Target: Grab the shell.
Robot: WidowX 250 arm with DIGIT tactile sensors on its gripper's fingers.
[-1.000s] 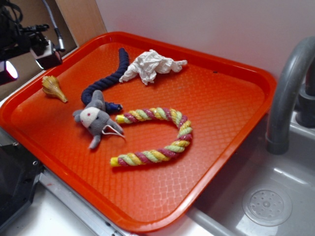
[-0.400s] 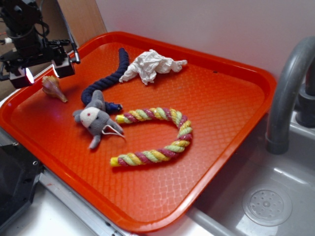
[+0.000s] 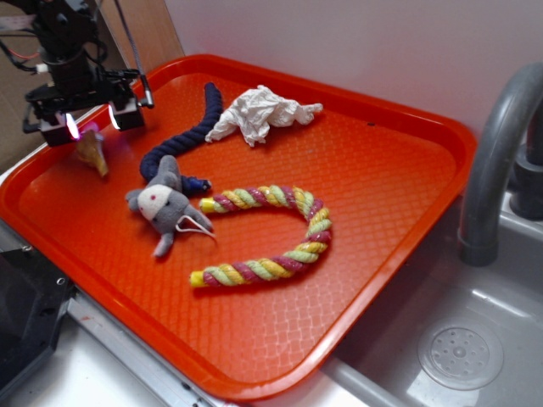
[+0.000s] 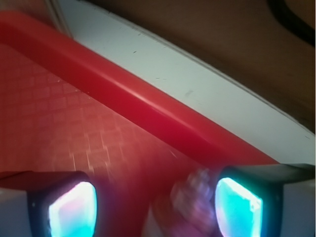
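The small tan-yellow shell point(image 3: 92, 151) lies near the far left rim of the orange tray point(image 3: 399, 110). My gripper point(image 3: 92, 125) hovers just above it with its two lit fingers spread apart, open and empty. In the wrist view the shell point(image 4: 195, 197) shows blurred between the fingers, close to the right fingertip point(image 4: 237, 207) and apart from the left one point(image 4: 71, 210).
A grey plush mouse point(image 3: 163, 207) lies on a dark blue rope right of the shell. Crumpled white paper point(image 3: 259, 112) lies at the tray's back. A coloured rope point(image 3: 280, 233) curves mid-tray. A grey faucet point(image 3: 496, 161) and sink stand at right.
My gripper has moved right and down from the tray's left edge to just above the shell. The shell now stands tilted under the fingers.
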